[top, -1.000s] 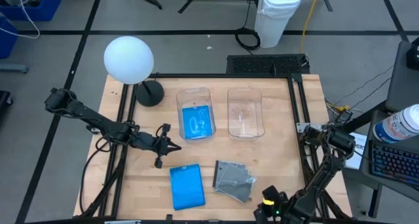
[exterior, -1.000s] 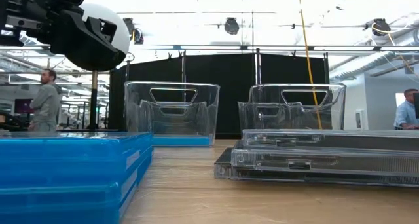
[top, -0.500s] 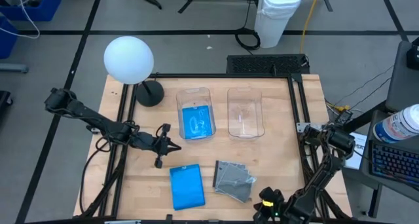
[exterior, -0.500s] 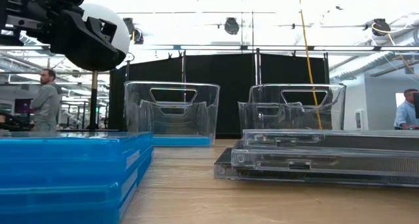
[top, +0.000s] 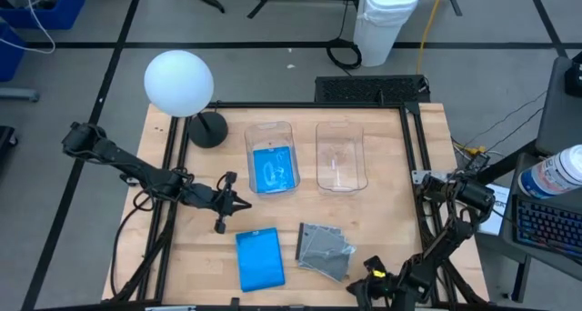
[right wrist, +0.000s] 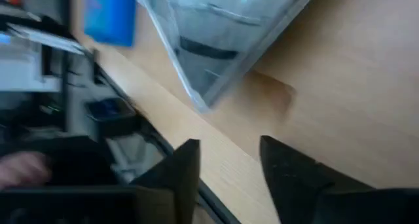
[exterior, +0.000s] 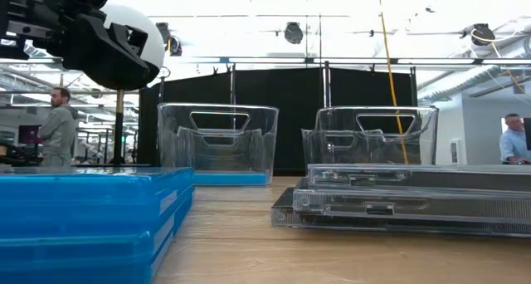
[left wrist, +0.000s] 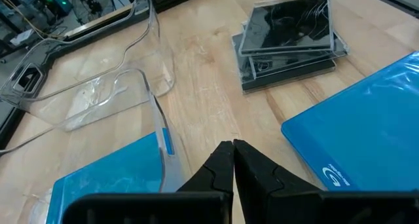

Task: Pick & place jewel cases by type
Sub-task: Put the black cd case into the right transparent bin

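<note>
Blue stack: bright blue jewel cases [top: 259, 260] lie piled flat at the near edge of the wooden desk [top: 382, 175], left of centre; the low view shows the pile [exterior: 87, 213] edge-on, at least two cases high.
Grey stack: see-through grey jewel cases [top: 325, 250] sit just right of the blue pile, apart from it, fanned and skewed on one another; from the low view [exterior: 406, 203] the layers overhang unevenly.
Right gripper [top: 375, 276]: at the desk's near edge, just right of the grey stack; in the right wrist view its fingers [right wrist: 186, 165] stand parted with bare wood between them, holding nothing, and a corner of a grey case [right wrist: 216, 34] lies ahead.
Left gripper [top: 244, 204]: over bare desk, above the gap between the blue stack and the left tub; the left wrist view shows its fingers [left wrist: 219, 166] pressed together, empty.
Left tub [top: 271, 156]: clear, deep, farther back, with one blue case [top: 274, 168] lying flat on its floor.
Right tub [top: 340, 155]: clear, beside the left tub, apart from it.
Lamp [top: 179, 84]: white globe on a dark round base, far-left corner of the desk.
Background: a person [exterior: 58, 128] stands far left in the room, another [exterior: 514, 140] at far right.
</note>
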`<state>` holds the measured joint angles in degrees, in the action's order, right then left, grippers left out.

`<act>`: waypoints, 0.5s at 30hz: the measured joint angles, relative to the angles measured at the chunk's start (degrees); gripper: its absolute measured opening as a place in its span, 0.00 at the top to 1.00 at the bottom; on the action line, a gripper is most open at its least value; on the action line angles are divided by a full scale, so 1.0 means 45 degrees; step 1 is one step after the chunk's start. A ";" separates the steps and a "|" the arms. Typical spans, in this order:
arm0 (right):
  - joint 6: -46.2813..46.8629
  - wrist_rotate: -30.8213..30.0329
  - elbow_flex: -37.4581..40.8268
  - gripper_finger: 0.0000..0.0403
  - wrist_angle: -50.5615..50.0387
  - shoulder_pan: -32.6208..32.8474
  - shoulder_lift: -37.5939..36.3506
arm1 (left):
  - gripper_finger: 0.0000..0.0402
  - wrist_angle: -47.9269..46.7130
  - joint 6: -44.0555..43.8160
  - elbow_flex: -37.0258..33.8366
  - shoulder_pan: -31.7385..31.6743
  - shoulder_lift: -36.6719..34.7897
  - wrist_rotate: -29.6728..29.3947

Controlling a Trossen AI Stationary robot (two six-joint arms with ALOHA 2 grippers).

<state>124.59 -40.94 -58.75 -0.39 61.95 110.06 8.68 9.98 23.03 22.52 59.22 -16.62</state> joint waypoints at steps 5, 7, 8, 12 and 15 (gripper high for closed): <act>0.0301 -0.0717 0.0686 0.50 0.1491 0.0000 -0.0061 | 0.95 -0.0012 0.0000 0.0000 0.0000 0.0000 0.0005; 0.0324 -0.0878 0.0760 0.49 0.1492 -0.0034 -0.0064 | 0.95 -0.0017 -0.0019 0.0000 0.0000 0.0000 0.0000; 0.0339 -0.0920 0.0786 0.49 0.1481 -0.0087 -0.0065 | 0.95 -0.0020 -0.0019 0.0000 0.0000 0.0000 0.0005; 0.0332 -0.0891 0.0833 0.50 0.1360 -0.0393 -0.0064 | 0.95 -0.0046 -0.0029 0.0000 0.0000 0.0004 0.0000; 0.0303 -0.0862 0.0833 0.51 0.1158 -0.0592 -0.0054 | 0.95 -0.0046 -0.0014 0.0000 0.0000 0.0004 0.0000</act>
<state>125.95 -44.82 -55.00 4.82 59.29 109.82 8.47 9.92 23.03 22.52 59.24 -16.62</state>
